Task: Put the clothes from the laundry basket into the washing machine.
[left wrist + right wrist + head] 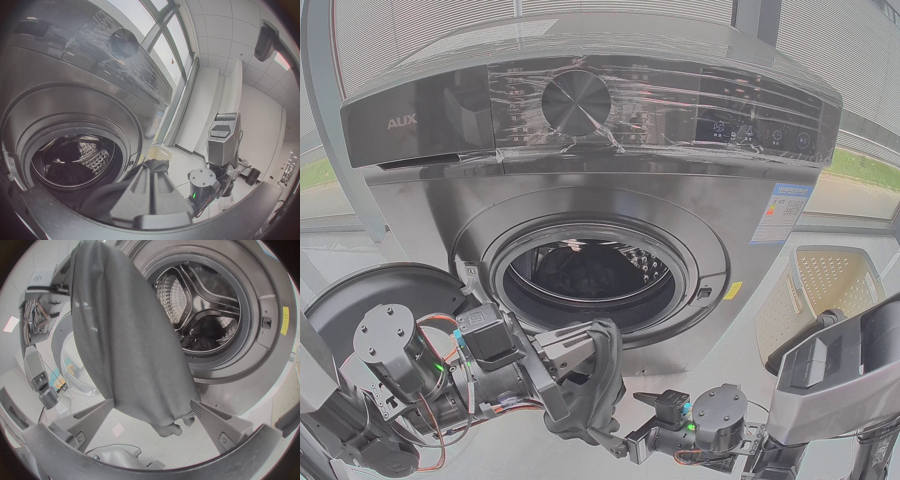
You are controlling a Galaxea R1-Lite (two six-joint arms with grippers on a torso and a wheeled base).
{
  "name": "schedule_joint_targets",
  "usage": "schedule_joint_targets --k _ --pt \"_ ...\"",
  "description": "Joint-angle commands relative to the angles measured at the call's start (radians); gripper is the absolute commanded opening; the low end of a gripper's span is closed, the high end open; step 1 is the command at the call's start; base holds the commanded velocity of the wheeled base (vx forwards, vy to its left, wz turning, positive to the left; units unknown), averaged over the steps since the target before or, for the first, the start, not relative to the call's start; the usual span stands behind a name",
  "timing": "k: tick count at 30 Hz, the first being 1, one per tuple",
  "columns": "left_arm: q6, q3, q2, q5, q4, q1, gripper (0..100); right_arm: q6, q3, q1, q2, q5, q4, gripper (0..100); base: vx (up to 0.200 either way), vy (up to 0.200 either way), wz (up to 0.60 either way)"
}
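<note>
Garment (599,384), dark grey, hangs limp from left tool (589,342).

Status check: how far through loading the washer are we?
Done: the door is open and dark clothes lie in the drum. In hand: the left gripper is shut on a grey garment hanging before the opening; the open right gripper sits under its lower end. Left: get this garment and the one at the basket inside. The laundry basket has a dark garment over its near rim, though the right arm hides some.

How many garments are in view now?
3: one grey garment hangs from the left hand before the washer; a black garment lies in the drum; a dark one hangs over the basket's rim. More may be hidden.
</note>
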Motion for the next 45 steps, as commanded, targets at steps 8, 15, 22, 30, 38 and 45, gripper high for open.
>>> schedule_joint_targets --k 8,15,22,30,38,45 --pt "-0.002 -0.011 -0.001 0.003 -0.002 0.000 0 -0.031 -0.119 -0.023 0.045 -0.003 -0.001 100 0.000 0.000 0.00" --pt "-0.011 -0.034 -0.003 0.004 -0.002 0.000 0 -0.046 -0.153 -0.055 0.085 -0.006 -0.003 100 0.000 0.000 0.00" --pt "-0.017 -0.033 -0.007 0.006 -0.002 0.000 0 -0.055 -0.200 -0.078 0.105 -0.006 -0.003 100 0.000 0.000 0.00" --pt "-0.019 -0.031 -0.010 0.009 -0.002 0.000 0 -0.054 -0.215 -0.084 0.097 -0.022 -0.003 0 0.000 0.000 0.00" --pt "0.001 -0.049 0.083 0.095 -0.001 0.100 0 -0.041 -0.129 -0.006 0.010 -0.026 -0.003 0 0.000 0.000 0.00" --pt "0.042 -0.066 0.209 0.130 -0.002 0.218 0 -0.008 -0.005 0.051 -0.110 -0.049 0.000 0 0.000 0.000 0.00"
